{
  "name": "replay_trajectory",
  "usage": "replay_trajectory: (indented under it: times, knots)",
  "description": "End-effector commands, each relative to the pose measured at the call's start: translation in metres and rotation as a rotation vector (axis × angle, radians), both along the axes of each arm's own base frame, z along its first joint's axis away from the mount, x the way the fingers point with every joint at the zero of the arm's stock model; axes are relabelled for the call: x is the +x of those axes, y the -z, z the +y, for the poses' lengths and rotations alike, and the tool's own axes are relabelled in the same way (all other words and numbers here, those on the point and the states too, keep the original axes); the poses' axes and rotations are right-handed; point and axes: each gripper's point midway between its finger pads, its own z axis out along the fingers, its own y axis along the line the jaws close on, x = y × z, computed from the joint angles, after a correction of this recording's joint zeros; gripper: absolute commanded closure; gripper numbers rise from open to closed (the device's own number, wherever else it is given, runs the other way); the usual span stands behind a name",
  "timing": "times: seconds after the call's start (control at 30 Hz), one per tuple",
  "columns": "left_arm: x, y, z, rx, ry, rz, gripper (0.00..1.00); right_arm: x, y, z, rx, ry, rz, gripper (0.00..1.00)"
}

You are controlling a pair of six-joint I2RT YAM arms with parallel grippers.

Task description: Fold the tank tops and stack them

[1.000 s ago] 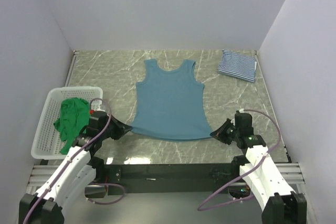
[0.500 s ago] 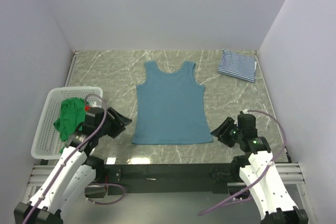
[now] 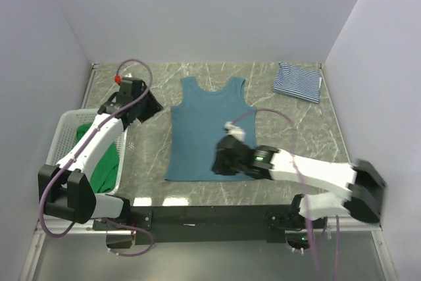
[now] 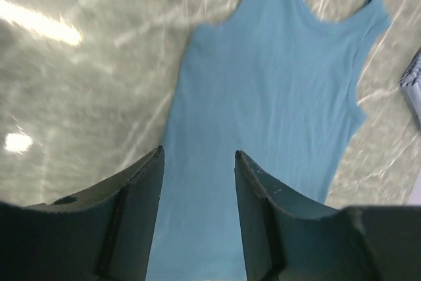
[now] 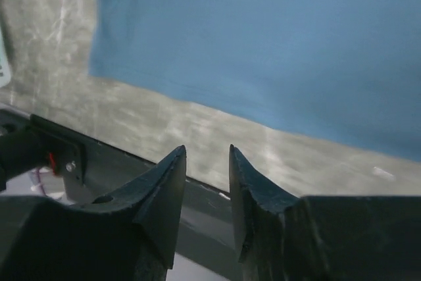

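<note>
The plain teal tank top (image 3: pixel 214 129) lies flat in the middle of the table, straps toward the back wall. A striped tank top (image 3: pixel 297 82) sits folded at the back right. The green tank top (image 3: pixel 104 168) is bunched in the basket. My left gripper (image 3: pixel 152 104) hovers open just left of the teal top's upper left side; in the left wrist view its jaws (image 4: pixel 198 156) frame the teal fabric (image 4: pixel 276 97) below, apart from it. My right gripper (image 3: pixel 220 162) is open above the teal top's bottom hem (image 5: pixel 263 37), and its jaws (image 5: pixel 208 151) are empty.
A white mesh basket (image 3: pixel 56 146) stands at the left edge, partly under my left arm. The table's near edge with its dark rail (image 5: pixel 131 162) runs close below the right gripper. Grey walls close in the back and both sides.
Both grippers have opened and let go of the teal top's bottom corners. The left arm swung back toward the top's upper left side; the right arm reached left over the hem.
</note>
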Motion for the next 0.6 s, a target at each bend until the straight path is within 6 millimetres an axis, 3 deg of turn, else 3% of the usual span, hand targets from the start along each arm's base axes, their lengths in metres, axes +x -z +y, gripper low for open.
replay_trajectory:
  times: [0.0, 0.03, 0.13, 0.17, 0.23, 0.43, 0.57]
  knots:
    - [0.016, -0.036, 0.037, 0.068, -0.041, -0.081, 0.48, 0.022, -0.017, 0.064, -0.005, 0.023, -0.112, 0.61]
    - [0.018, -0.044, 0.043, 0.061, -0.046, -0.099, 0.48, 0.019, -0.014, 0.090, -0.033, -0.020, -0.122, 0.61]
    - [0.023, -0.058, 0.059, 0.056, -0.069, -0.141, 0.47, 0.013, -0.006, 0.122, -0.098, -0.078, -0.135, 0.61]
    - [0.024, -0.059, 0.065, 0.056, -0.084, -0.140, 0.47, 0.017, -0.001, 0.141, -0.114, -0.088, -0.133, 0.62]
    - [0.025, -0.062, 0.063, 0.038, -0.067, -0.142, 0.48, 0.020, 0.009, 0.161, -0.154, -0.105, -0.132, 0.61]
    - [0.027, -0.065, 0.063, 0.021, -0.048, -0.154, 0.48, 0.020, 0.027, 0.189, -0.209, -0.138, -0.126, 0.62]
    - [0.028, -0.064, 0.062, 0.015, -0.039, -0.157, 0.49, 0.018, 0.041, 0.195, -0.241, -0.151, -0.112, 0.61]
